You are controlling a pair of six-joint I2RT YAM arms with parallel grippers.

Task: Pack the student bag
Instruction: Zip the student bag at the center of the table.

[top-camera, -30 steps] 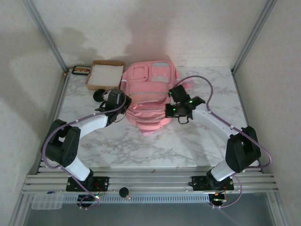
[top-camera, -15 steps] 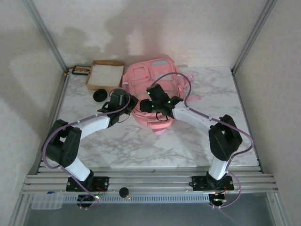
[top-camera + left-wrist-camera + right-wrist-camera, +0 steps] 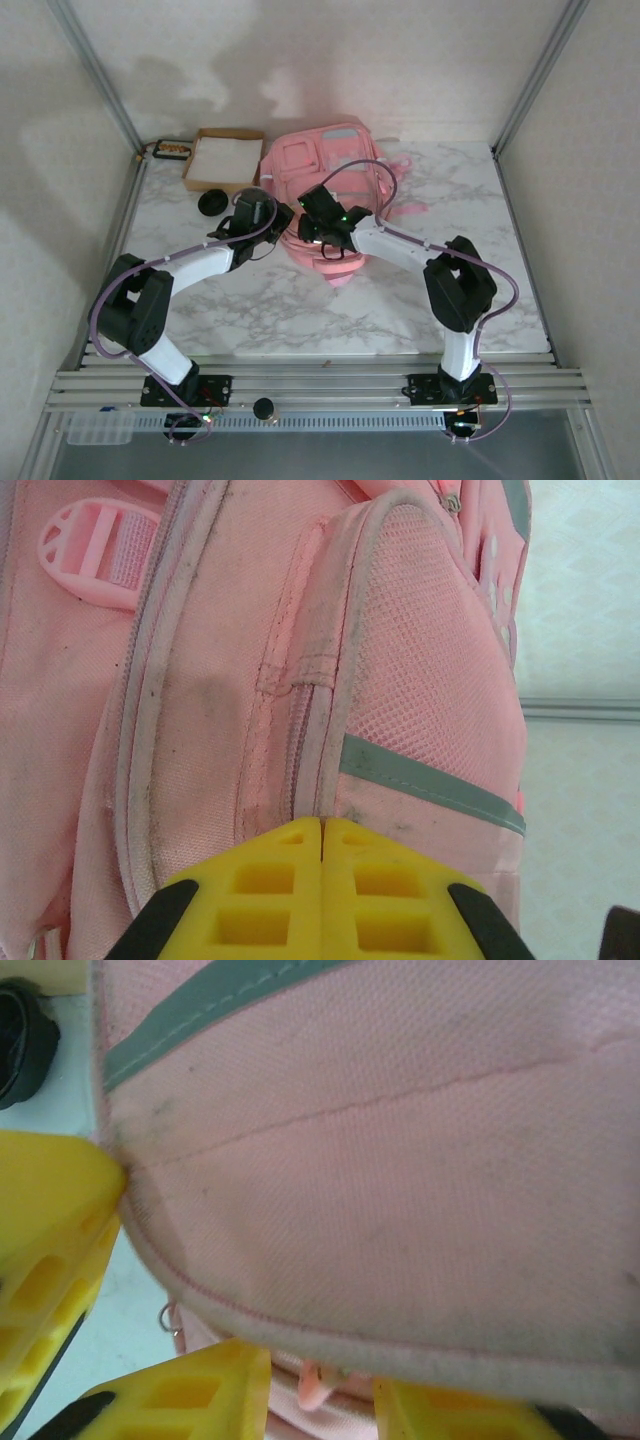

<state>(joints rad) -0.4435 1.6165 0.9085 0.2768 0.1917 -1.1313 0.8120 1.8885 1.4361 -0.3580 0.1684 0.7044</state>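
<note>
The student bag [image 3: 335,165] lies flat at the back middle of the table, pink with grey-white panels. My left gripper [image 3: 281,223] is at its near left corner. In the left wrist view its yellow fingers [image 3: 322,825] are pressed together on the bag's [image 3: 250,680] pale piped seam. My right gripper [image 3: 306,233] sits just to the right of it at the bag's near edge. In the right wrist view it is open [image 3: 320,1410], and a small pink zip pull [image 3: 318,1392] hangs between its fingers without touching them. The bag's panel [image 3: 400,1140] bulges over them.
A brown cardboard box [image 3: 222,158] with a white inside stands left of the bag. A black round object [image 3: 212,203] lies in front of the box, close to my left arm. A small dark tray [image 3: 170,151] sits at the back left corner. Marble table [image 3: 300,310] spreads in front.
My right arm swung left from the bag's right side to its near edge beside my left gripper, and its jaws opened. The bag's near end shifted slightly.
</note>
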